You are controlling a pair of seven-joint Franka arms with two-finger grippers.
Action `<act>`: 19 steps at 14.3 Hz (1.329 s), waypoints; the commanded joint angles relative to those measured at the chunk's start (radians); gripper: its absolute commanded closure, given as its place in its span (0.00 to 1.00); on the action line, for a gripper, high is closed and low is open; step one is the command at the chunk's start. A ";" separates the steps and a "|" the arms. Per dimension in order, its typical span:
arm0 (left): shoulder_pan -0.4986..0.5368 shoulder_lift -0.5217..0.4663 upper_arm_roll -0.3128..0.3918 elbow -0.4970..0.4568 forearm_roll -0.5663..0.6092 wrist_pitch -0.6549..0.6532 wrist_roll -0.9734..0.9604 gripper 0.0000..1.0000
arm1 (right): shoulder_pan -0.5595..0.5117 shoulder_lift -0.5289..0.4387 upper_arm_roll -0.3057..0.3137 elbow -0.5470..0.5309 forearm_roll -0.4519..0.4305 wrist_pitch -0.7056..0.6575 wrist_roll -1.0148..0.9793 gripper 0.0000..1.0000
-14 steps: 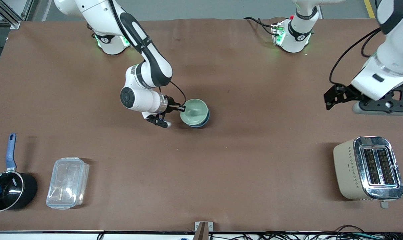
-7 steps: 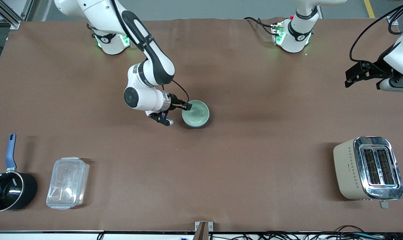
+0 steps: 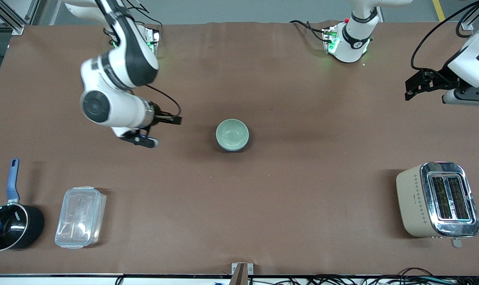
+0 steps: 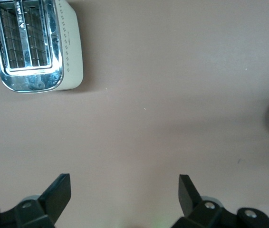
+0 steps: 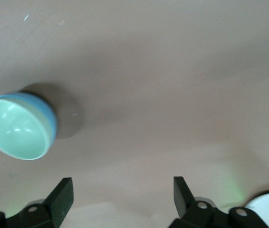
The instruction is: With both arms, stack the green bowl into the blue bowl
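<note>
So the right gripper has let go and pulled away from the bowls toward mid-left of the frame, jaws wide apart and empty. The small pale mint-green bowl now sits nested in the light sky-blue bowl at centre. The left gripper waits upper right, spread open, holding nothing. Stacking looks done to me.

mid-table: green bowl nesting in blue bowl, bare cloth surrounding | edges: toaster, saucepan, plastic box sitting well apart
</note>
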 commanded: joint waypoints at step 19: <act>0.012 -0.039 -0.053 -0.011 0.004 0.024 -0.006 0.00 | -0.456 -0.188 0.001 0.250 -0.200 -0.043 -0.534 0.00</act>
